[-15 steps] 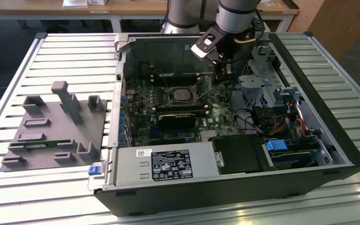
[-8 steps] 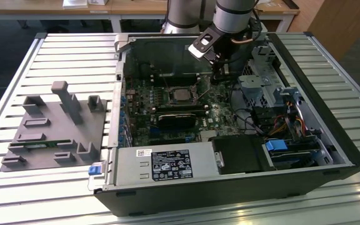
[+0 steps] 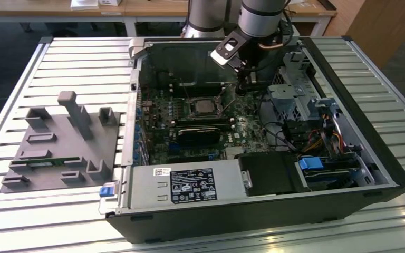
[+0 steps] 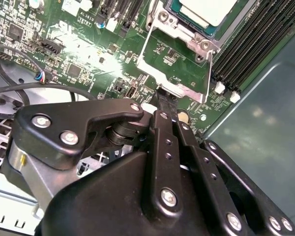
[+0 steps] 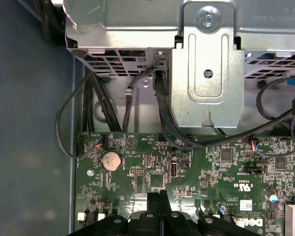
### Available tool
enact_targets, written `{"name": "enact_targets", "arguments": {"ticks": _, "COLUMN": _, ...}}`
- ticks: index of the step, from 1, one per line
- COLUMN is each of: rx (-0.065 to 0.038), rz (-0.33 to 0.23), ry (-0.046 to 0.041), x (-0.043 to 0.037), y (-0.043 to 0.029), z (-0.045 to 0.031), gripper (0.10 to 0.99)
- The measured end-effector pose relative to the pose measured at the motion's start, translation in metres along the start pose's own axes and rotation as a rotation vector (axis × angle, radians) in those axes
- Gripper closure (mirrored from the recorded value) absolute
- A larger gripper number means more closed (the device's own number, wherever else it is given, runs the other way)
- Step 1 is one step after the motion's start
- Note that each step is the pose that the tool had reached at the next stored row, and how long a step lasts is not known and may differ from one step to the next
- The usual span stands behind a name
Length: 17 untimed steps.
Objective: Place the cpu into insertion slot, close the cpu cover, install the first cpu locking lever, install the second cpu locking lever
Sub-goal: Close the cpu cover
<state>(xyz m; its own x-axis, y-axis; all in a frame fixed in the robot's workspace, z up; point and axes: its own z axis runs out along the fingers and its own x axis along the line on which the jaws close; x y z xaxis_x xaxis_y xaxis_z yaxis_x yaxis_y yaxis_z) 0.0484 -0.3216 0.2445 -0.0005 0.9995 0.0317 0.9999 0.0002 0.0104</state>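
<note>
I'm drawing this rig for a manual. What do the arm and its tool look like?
The arm is a smooth silver-grey tube ending in a black wrist block. The tool is matte black: flat linked bars joined by round silver screws, narrowing to two slim black fingers.

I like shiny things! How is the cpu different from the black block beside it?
The cpu is silver-grey; the block is black. The cpu is small and square; the block is bigger and oblong. Both sit on the green board.
</note>
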Motion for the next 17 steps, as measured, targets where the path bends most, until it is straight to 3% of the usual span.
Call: {"name": "enact_targets", "arguments": {"ticks": 17, "rx": 0.0, "rz": 0.0, "ry": 0.0, "x": 0.0, "y": -0.0057, "z": -0.0001, "gripper": 0.98}}
